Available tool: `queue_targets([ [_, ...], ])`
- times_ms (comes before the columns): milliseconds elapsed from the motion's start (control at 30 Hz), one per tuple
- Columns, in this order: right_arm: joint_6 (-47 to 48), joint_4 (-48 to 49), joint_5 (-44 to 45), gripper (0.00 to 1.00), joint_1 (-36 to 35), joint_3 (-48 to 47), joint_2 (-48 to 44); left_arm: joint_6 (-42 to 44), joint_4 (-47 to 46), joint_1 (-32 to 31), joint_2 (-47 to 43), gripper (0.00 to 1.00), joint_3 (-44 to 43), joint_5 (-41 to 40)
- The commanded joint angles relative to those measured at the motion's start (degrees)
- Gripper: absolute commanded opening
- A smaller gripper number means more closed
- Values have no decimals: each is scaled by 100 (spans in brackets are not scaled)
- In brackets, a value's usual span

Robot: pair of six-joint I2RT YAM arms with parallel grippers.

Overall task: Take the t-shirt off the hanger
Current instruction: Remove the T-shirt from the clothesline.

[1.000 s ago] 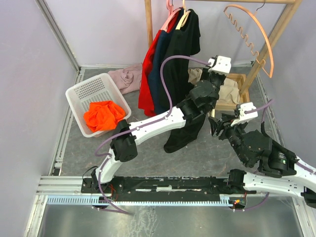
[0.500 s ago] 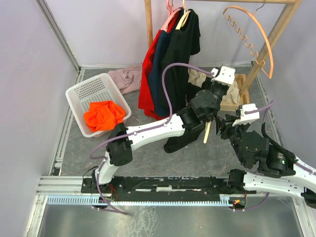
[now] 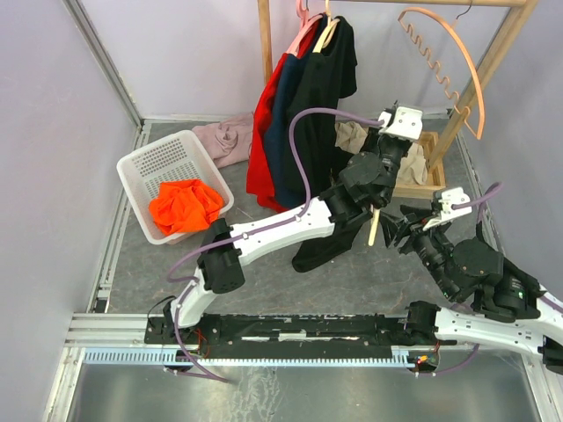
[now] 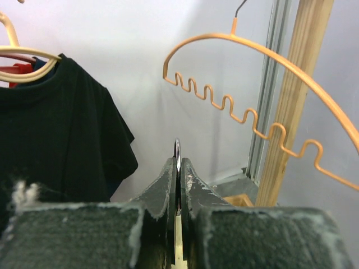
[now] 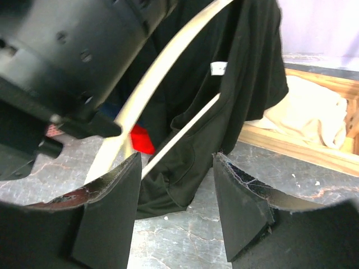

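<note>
While my left gripper (image 4: 178, 168) is clamped tight on the metal hook (image 4: 177, 149) of a cream hanger (image 5: 150, 87), my right gripper (image 5: 176, 161) stands wide and grasps nothing. Its two fingers (image 5: 109, 213) are spread just in front of the hanger's sloping arm and the black t-shirt (image 5: 249, 67) draped on it. I cannot tell whether either finger touches the cloth. The t-shirt hangs in front of the clothes rack (image 3: 264, 40), on the hanger I hold, with its hem down at the table.

From overhead I see both my arms meeting in front of the rack's right foot. More shirts hang on the rack, black (image 3: 332, 61), navy and red, and a white basket (image 3: 141, 165) with an orange cloth (image 3: 183, 204) sits to the rack's left.

Only my left wrist view shows the hook pinched between my fingers; the overhead view also shows an orange wavy hanger (image 4: 252, 120) up on the rack.

Only my right wrist view shows the white label (image 5: 219, 68) inside the t-shirt; the overhead view also shows a beige cloth (image 5: 305, 109) in the wooden tray at the rack's foot.
</note>
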State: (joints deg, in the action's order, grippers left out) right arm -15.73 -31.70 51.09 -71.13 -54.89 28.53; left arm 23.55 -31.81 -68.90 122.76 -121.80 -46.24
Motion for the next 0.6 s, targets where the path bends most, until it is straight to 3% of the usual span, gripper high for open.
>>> queue_targets([
  [0, 157, 125, -438, 62, -20, -151, 45, 285, -212, 74, 314, 3, -890, 5],
  [567, 157, 170, -605, 62, -24, -127, -97, 168, 15, 305, 659, 3, -1236, -67],
])
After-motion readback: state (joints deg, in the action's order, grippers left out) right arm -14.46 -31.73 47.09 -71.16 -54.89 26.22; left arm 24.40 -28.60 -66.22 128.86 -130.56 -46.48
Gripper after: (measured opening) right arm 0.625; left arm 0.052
